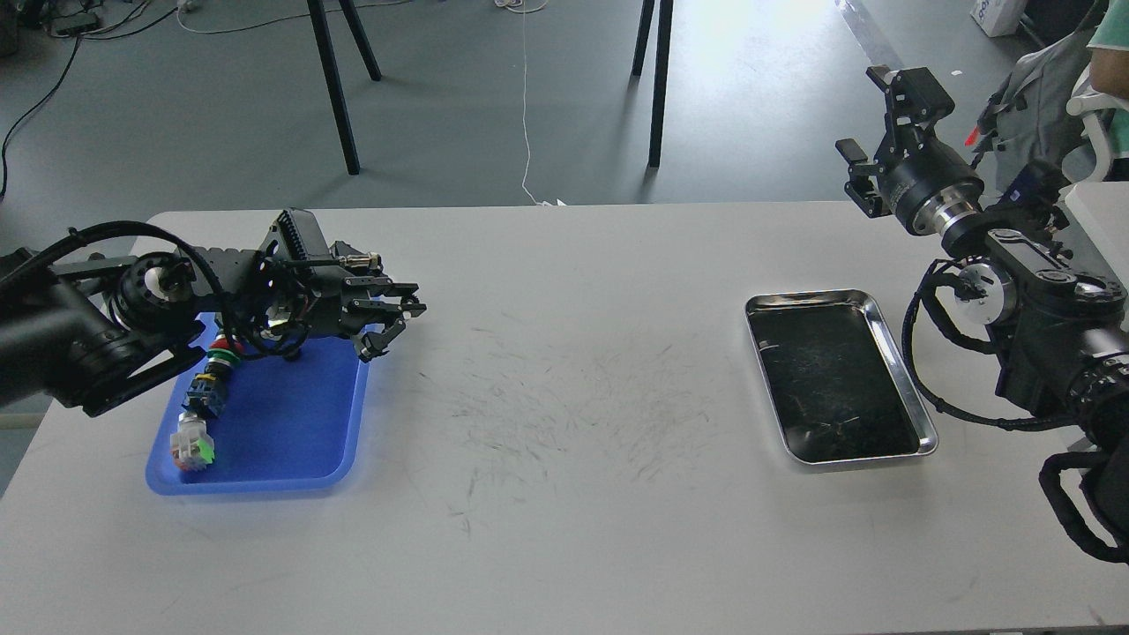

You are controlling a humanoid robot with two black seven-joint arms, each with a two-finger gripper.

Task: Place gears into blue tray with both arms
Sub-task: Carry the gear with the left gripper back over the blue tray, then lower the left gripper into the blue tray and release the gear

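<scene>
Hovering over the blue tray (291, 441), left claw (392, 324) nearly closed; right claw (869, 123) apart.

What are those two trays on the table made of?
The blue tray looks like plastic: even bright colour, soft rounded corners, a dull sheen. The other tray looks like steel: its rim is mirror-bright and silvery, while its floor appears dark and scuffed, possibly only reflecting.

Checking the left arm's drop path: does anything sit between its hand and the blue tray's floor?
Nothing visible does. The left hand hangs over the blue tray at its right rim. The gears lie along the tray's left side, away from the hand. No gears can be made out anywhere else.
</scene>
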